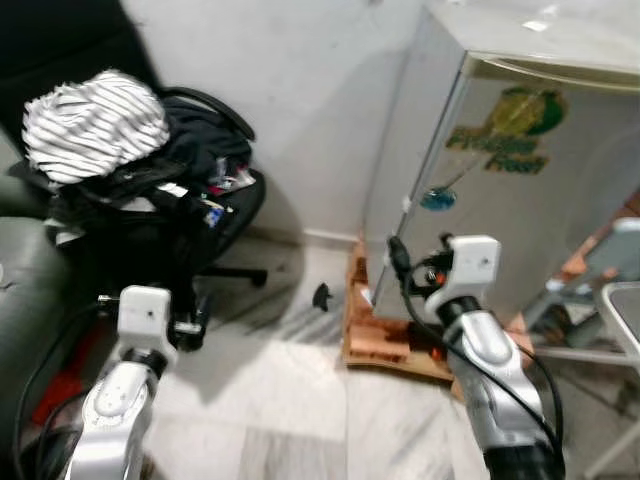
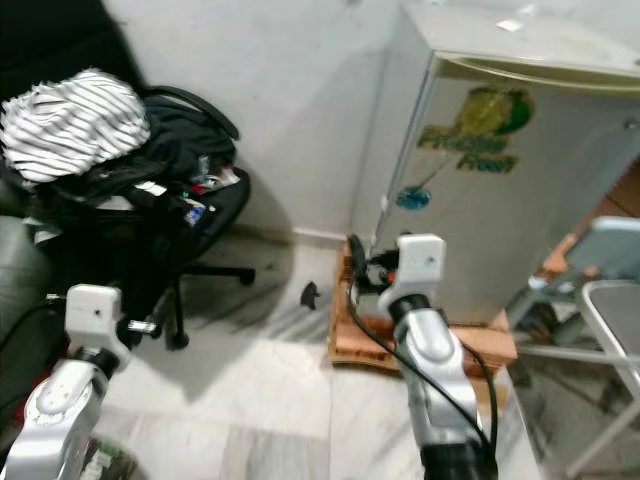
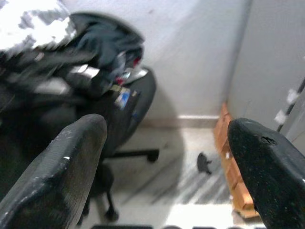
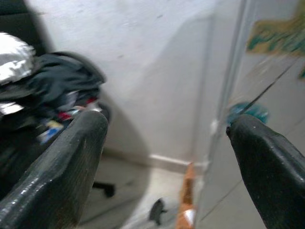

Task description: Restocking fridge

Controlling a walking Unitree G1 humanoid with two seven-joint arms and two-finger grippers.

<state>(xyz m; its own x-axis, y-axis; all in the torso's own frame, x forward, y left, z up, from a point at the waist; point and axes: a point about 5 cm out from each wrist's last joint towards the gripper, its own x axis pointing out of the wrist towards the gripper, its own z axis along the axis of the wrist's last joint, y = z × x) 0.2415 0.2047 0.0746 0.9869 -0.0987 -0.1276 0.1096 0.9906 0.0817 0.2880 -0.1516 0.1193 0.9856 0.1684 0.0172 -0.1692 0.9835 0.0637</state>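
Note:
A small silver fridge (image 1: 520, 200) stands at the right against the white wall, its door closed, with a green sticker (image 1: 515, 125) on the front. It rests on a low wooden stand (image 1: 375, 340). My right arm (image 1: 490, 350) reaches forward in front of the fridge's left edge. In the right wrist view my right gripper (image 4: 167, 124) is open with nothing between its fingers, and it faces the corner where wall and fridge meet. My left arm (image 1: 120, 390) is low at the left. My left gripper (image 3: 167, 133) is open and empty, facing the chair and the floor.
A black office chair (image 1: 200, 200) piled with dark clothes and a striped cloth (image 1: 95, 125) stands at the left. A small black object (image 1: 321, 295) lies on the marble floor near the stand. A light metal frame (image 1: 620, 300) stands at the far right.

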